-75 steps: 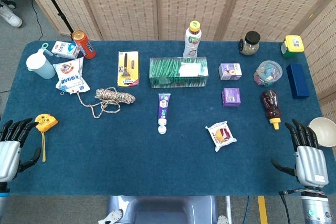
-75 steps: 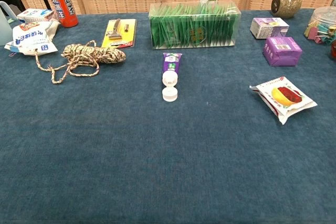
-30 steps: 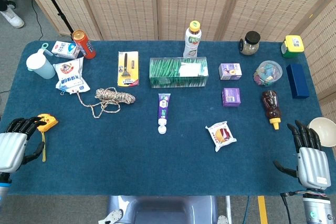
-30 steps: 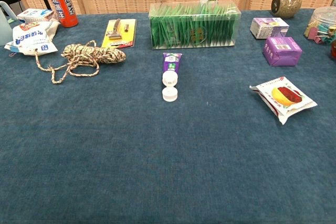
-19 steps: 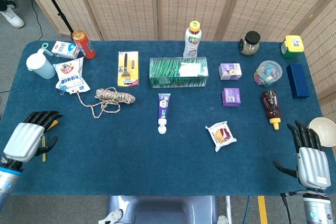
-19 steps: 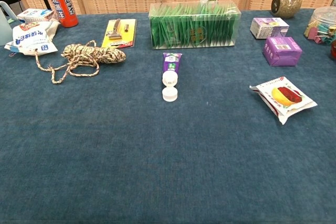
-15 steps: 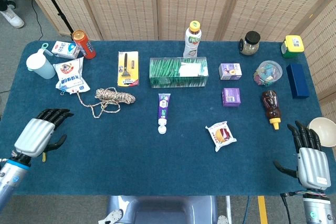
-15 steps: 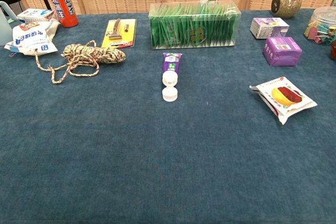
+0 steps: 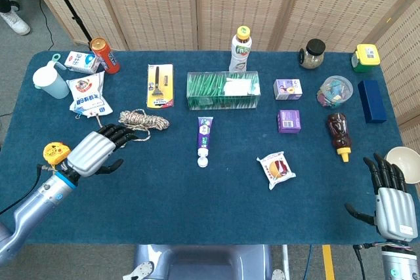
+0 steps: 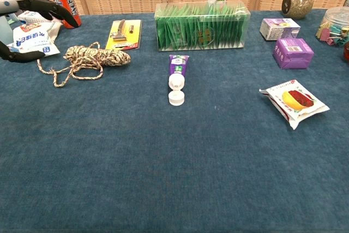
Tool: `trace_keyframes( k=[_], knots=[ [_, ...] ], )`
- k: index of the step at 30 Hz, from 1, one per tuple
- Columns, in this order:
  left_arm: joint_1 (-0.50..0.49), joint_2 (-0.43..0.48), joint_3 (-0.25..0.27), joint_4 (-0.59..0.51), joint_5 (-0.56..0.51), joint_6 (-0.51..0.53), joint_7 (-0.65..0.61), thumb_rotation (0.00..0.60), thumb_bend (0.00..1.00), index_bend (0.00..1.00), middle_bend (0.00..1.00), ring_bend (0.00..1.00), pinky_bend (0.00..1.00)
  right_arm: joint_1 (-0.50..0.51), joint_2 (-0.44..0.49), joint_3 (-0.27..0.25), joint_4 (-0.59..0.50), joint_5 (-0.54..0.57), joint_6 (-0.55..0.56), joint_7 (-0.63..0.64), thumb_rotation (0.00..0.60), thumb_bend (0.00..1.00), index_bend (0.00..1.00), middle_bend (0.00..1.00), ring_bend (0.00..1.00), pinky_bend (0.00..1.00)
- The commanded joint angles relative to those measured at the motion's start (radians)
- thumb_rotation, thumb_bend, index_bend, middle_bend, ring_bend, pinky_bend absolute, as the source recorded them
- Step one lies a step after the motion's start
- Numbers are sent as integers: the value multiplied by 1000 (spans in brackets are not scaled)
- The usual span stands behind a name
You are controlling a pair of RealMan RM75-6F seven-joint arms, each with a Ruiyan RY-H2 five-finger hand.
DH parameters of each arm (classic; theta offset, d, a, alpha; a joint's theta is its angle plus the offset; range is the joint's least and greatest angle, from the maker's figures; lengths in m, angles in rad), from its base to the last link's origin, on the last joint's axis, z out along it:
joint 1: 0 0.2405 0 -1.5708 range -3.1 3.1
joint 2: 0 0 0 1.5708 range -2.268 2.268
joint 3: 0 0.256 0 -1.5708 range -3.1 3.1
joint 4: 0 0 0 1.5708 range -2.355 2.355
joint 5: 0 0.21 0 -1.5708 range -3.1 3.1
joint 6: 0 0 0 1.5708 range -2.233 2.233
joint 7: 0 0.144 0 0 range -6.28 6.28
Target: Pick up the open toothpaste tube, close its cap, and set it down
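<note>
The left robot hand (image 9: 98, 149) hovers over the blue tabletop (image 9: 197, 208) with fingers spread, holding nothing, just beside the coiled rope (image 9: 141, 121). Near the middle lies the toothpaste tube (image 9: 205, 137), untouched, its white cap (image 9: 203, 160) flipped open toward the near edge. At the far right, the right robot hand (image 9: 390, 204) rests spread and empty.

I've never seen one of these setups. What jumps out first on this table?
A silver and black robot left hand hangs over the blue table, fingers spread, near a coil of rope. At the table's middle lies a purple toothpaste tube with its white cap flipped open. The right hand is open at the near right corner.
</note>
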Motion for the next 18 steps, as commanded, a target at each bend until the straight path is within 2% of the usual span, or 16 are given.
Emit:
trace_keyframes(
  k=[1, 8, 18],
  knots=[
    [-45, -31, -2, 32, 8, -40, 31, 600, 381, 179, 152, 109, 138, -1, 1, 0, 0, 1, 0, 1, 600, 0, 86, 24, 0, 0],
    [-143, -141, -19, 139, 38, -74, 98, 600, 380, 175, 133, 93, 137, -8, 2, 0, -4, 2, 8, 0, 600, 0, 86, 24, 0, 0],
    [-256, -285, 13, 315, 73, -114, 74, 600, 381, 175, 130, 82, 137, -14, 5, 0, -5, 5, 13, -1, 600, 0, 86, 24, 0, 0]
  ],
)
